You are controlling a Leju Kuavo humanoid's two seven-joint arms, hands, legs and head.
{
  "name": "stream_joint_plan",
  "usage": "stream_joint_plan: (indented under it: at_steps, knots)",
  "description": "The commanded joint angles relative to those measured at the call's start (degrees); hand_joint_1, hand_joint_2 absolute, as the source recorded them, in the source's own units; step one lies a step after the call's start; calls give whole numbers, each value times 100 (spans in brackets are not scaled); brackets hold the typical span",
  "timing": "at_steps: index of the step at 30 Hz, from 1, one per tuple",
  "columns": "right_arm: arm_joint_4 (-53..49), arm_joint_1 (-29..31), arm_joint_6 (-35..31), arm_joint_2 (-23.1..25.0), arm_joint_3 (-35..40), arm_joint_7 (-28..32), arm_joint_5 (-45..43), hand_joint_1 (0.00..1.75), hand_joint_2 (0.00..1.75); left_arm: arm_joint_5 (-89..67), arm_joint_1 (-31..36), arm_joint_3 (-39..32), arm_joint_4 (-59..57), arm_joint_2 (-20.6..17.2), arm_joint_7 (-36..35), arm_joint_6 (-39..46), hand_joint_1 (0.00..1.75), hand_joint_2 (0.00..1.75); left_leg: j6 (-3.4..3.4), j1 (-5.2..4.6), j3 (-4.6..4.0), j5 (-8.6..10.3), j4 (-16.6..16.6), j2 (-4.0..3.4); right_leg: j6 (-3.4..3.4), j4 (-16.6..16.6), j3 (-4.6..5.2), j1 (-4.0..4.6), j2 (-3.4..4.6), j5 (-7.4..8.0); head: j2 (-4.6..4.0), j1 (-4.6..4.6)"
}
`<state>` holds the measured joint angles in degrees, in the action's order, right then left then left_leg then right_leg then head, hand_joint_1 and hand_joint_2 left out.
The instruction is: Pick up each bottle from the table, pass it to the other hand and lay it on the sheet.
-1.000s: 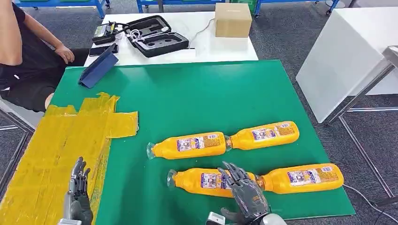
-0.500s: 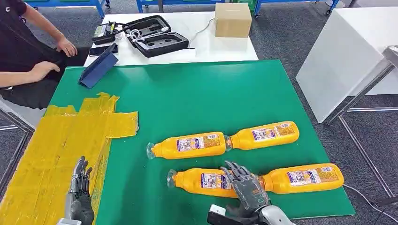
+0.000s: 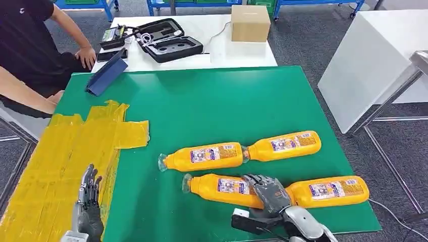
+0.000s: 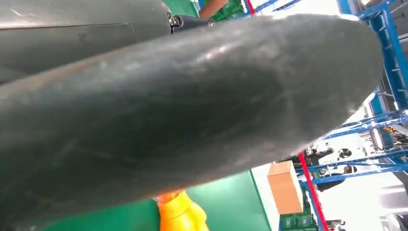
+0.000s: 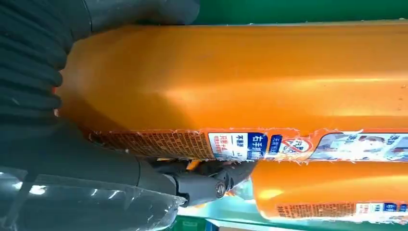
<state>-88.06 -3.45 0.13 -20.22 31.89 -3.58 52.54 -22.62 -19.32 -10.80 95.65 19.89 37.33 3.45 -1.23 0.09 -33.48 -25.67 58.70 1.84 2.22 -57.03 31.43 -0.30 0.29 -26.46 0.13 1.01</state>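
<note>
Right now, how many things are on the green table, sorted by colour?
Orange bottles: 4
Yellow sheet: 1
Blue folder: 1
Total: 6

table [image 3: 212,101] — green top | on it: four orange bottles [image 3: 204,157], yellow sheet [image 3: 60,166], blue folder [image 3: 106,72]

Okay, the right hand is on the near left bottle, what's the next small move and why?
Probably lift it straight up. The right hand is wrapped over the base end of the near-left bottle, which lies on the green mat very near the near-right bottle, while the left hand waits over the yellow sheet.
</note>
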Motion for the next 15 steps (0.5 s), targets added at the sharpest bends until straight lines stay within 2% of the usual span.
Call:
stream_joint_plan:
  at_steps: [1,10,15]
  knots:
    - [477,-58,140,-187,90,-3,-70,175,175,15,149,-17,-349,11,159,-32,0,0,1,1,12,4,-13,-1,0,17,-17,2,-11,2,0,2]
    - [477,-58,140,-187,90,-3,-70,175,175,15,149,-17,-349,11,159,-32,0,0,0,4,19,7,-20,-4,-2,32,-33,5,-14,4,0,2]
    - [347,-136,172,-384,155,94,-403,175,175,24,179,7,-403,3,191,-55,0,0,-1,2,18,7,-17,-1,0,29,-31,4,-15,4,0,2]
